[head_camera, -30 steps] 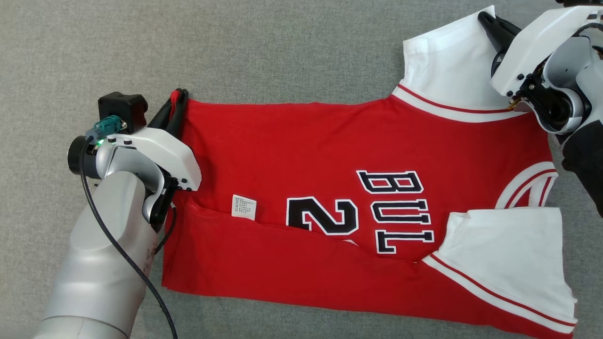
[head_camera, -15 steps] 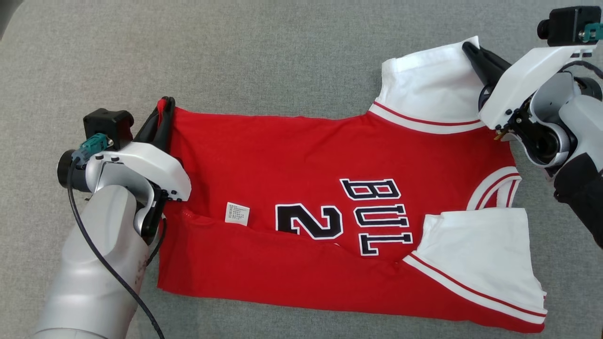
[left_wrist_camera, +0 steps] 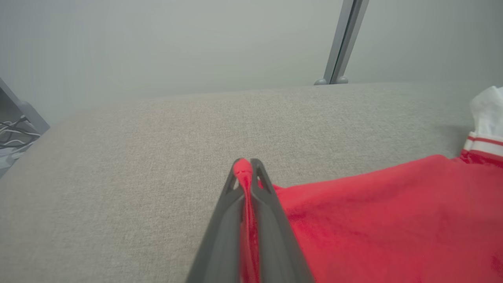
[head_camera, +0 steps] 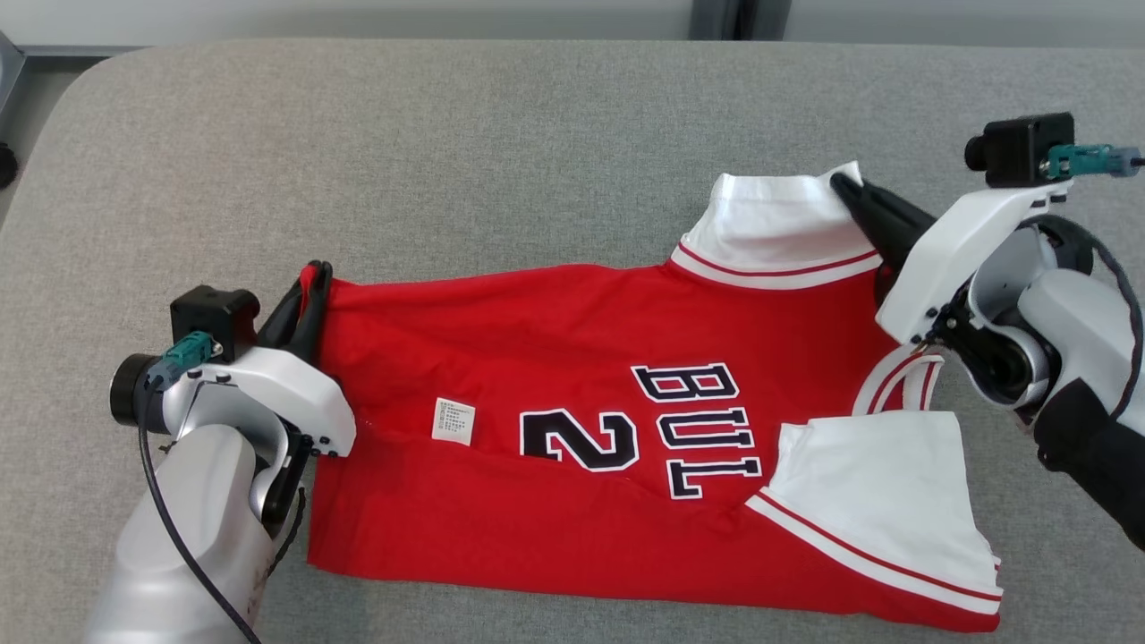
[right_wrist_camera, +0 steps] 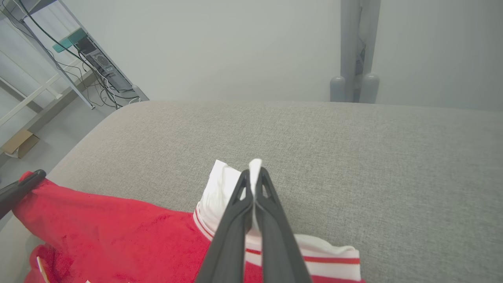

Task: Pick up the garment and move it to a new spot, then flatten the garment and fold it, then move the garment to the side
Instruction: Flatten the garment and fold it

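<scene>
Left fingers [head_camera: 291, 313] pinching garment [head_camera: 555, 340] hem, right fingers [head_camera: 872, 213] sleeve

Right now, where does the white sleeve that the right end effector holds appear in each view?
Head view: white sleeve at upper right, pinched by the right end effector.
Left wrist view: sleeve at the far right edge.
Right wrist view: sleeve at the centre, in the grip.
Shared landmark: the jersey's red body.

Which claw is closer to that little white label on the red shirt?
Left. The left gripper, jaws shut on the shirt's red corner, is near the label; the right gripper grips the far white sleeve.
</scene>
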### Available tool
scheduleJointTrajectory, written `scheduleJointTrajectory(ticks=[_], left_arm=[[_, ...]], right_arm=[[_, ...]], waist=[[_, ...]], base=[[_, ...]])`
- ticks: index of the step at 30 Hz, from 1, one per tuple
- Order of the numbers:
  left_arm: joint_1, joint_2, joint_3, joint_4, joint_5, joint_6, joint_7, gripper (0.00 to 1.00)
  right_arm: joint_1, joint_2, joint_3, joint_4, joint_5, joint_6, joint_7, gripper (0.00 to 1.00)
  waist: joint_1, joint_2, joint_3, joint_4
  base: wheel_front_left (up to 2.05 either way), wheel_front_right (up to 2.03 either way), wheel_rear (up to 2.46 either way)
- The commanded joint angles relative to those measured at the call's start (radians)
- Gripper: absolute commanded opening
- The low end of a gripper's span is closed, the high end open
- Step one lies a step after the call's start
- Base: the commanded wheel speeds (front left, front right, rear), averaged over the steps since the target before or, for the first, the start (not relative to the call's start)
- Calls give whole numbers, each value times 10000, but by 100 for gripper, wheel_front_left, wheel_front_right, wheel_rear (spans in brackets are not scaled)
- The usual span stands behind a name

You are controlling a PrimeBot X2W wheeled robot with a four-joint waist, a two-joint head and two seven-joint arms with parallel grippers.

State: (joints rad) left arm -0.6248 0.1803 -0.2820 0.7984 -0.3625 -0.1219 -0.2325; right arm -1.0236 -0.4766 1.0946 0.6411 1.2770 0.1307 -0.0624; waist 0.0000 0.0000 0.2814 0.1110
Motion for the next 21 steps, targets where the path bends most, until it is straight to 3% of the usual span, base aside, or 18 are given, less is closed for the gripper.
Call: scheduleJointTrajectory(ticks=[1, 13, 21], left_arm=[[262, 123, -67, -144, 11, 5, 20, 0], [1506, 669, -583, -1034, 58, -35, 538, 0], [2120, 1089, -661, -1617, 131, 258, 711, 0]], right_arm=[[281, -114, 188, -201, -60, 2, -99, 0], [1337, -551, 933, -839, -160, 2, 234, 0], [2137, -731, 854, -1174, 107, 2, 422, 0]], waist=[[0, 0, -189, -15], [0, 0, -1056, -75], [0, 0, -1566, -187]], base=[[0, 0, 0], [0, 0, 0], [0, 0, 0]])
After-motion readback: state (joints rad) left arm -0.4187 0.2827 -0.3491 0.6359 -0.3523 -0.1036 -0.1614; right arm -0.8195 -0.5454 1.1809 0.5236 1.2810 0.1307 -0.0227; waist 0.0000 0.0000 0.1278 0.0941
